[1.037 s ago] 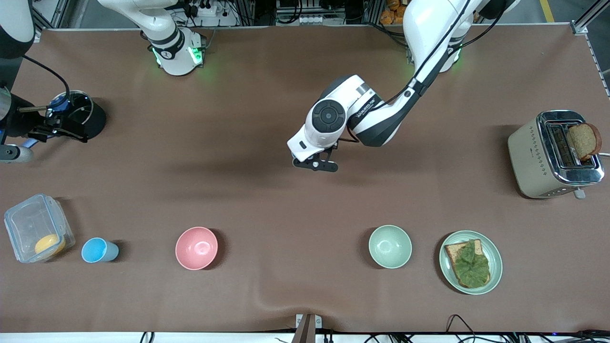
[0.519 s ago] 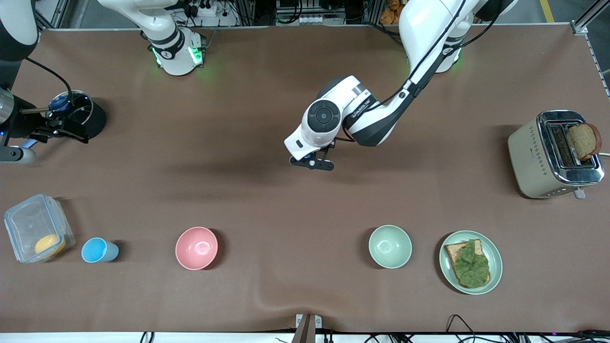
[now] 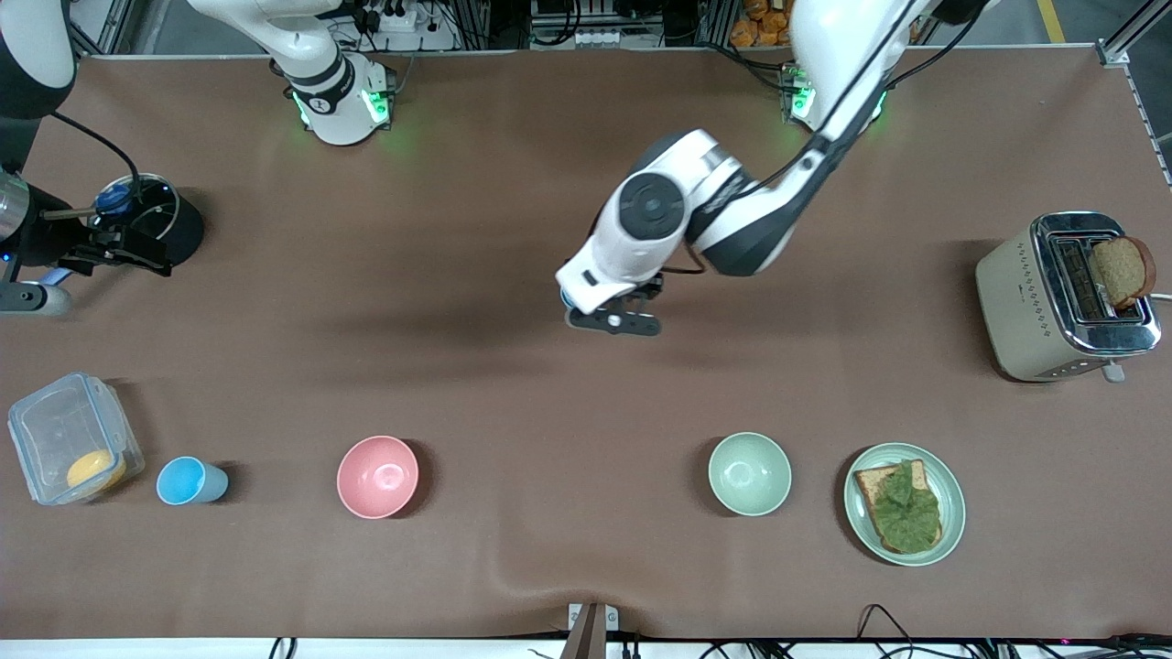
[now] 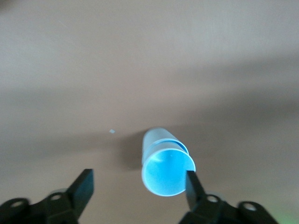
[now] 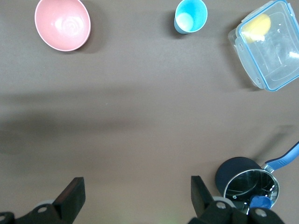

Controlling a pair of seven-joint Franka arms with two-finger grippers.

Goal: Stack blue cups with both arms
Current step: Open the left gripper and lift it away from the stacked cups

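Two blue cups nested between the parted left hand fingers

I see bare brown table mid-span; a blue cup stands between my left gripper's spread fingers, pink bowl and green bowl nearer the camera.
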